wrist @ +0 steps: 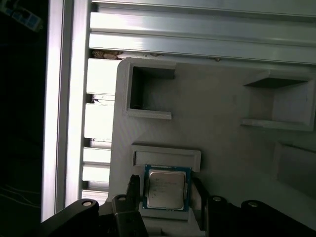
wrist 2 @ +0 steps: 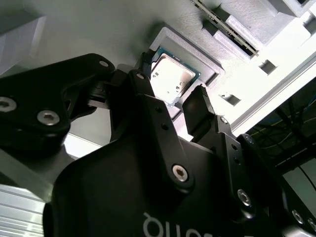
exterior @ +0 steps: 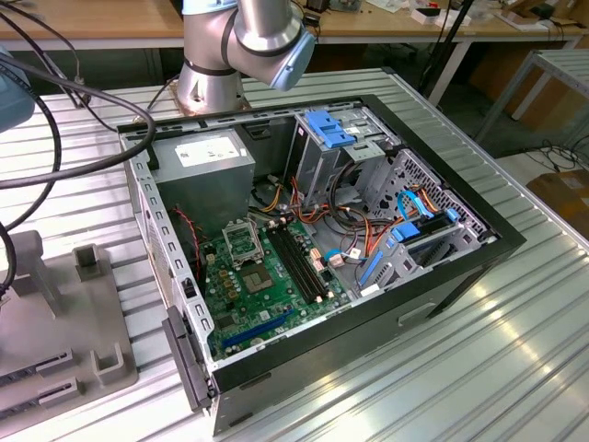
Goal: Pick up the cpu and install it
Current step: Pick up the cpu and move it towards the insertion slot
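End effector (wrist: 166, 192) open, fingers (wrist: 134, 191) flanking the cpu (wrist: 166, 186), close beside opposite edges.

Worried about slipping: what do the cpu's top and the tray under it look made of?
The cpu top looks like silver-grey metal with a dull sheen; its edge looks like blue circuit board. The tray looks like matte grey plastic, perhaps printed, given faint ridges.

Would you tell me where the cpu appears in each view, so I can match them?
First wrist view: the cpu lies in a rimmed nest of the grey fixture.
Second wrist view: the cpu in that same nest.
Exterior view: too small to tell; the grey fixture is at the exterior view's left.
Shared landmark: the grey fixture.
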Controlling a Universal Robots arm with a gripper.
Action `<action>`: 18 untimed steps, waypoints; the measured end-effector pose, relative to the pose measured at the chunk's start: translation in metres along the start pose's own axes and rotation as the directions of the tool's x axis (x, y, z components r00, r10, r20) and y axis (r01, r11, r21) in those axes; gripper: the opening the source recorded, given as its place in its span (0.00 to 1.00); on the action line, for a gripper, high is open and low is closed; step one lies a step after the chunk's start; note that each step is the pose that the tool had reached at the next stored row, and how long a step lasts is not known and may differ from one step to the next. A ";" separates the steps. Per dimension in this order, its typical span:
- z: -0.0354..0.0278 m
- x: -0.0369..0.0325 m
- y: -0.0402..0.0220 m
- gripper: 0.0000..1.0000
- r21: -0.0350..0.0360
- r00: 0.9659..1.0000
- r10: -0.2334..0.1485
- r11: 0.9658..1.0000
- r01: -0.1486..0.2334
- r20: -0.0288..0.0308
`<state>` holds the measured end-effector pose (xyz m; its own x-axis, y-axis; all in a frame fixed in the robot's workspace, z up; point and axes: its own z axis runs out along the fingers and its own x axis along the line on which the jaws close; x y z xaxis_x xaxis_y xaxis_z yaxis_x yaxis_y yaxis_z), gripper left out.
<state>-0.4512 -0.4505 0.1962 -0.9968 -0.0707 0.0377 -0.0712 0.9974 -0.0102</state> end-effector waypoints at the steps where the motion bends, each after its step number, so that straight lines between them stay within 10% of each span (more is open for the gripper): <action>1: 0.0000 -0.0001 0.0002 0.53 0.000 1.000 0.000 1.000 0.000 0.000; 18: -0.0001 -0.0007 0.0013 0.45 0.003 1.000 0.000 1.000 0.000 0.000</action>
<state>-0.4506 -0.4491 0.1962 -0.9968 -0.0706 0.0380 -0.0711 0.9974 -0.0127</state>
